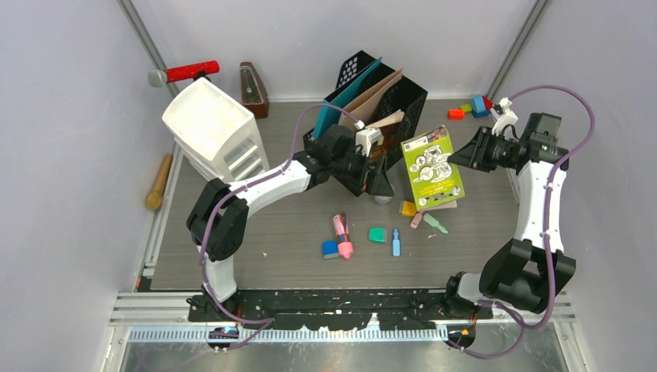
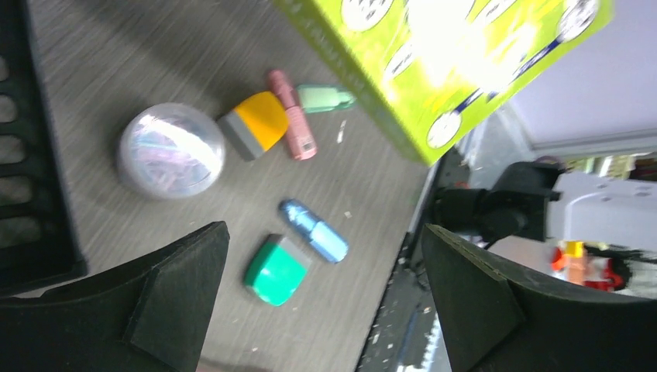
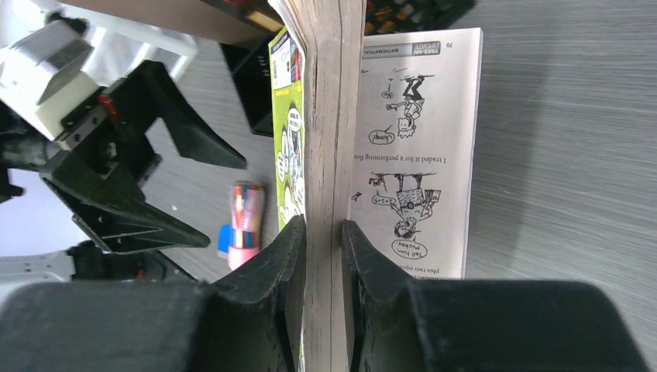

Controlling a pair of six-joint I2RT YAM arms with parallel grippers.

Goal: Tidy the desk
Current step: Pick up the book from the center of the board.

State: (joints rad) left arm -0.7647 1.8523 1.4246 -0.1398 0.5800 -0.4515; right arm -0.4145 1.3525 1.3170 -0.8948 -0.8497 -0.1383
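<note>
The desk [image 1: 256, 256] is a grey-brown wood-grain tabletop. My right gripper [image 1: 459, 159] is shut on the page block of a lime-green comic book [image 1: 431, 165], holding it tilted above the desk; in the right wrist view the gripper [image 3: 324, 232] pinches the pages and one page [image 3: 418, 147] hangs open. My left gripper [image 1: 381, 182] hovers open and empty beside the black crate [image 1: 372, 116]. In the left wrist view the gripper [image 2: 325, 302] is above a green eraser [image 2: 276, 270] and a blue marker [image 2: 314, 231], with the book [image 2: 442, 62] overhead.
Loose on the desk: clear ball [image 1: 383, 199], yellow eraser [image 1: 407, 208], green marker [image 1: 435, 224], pink highlighter [image 1: 342, 232], blue eraser [image 1: 330, 249]. A white drawer unit [image 1: 217, 128], metronome [image 1: 253, 89] and red microphone [image 1: 186, 74] stand back left. Coloured blocks [image 1: 472, 107] lie back right.
</note>
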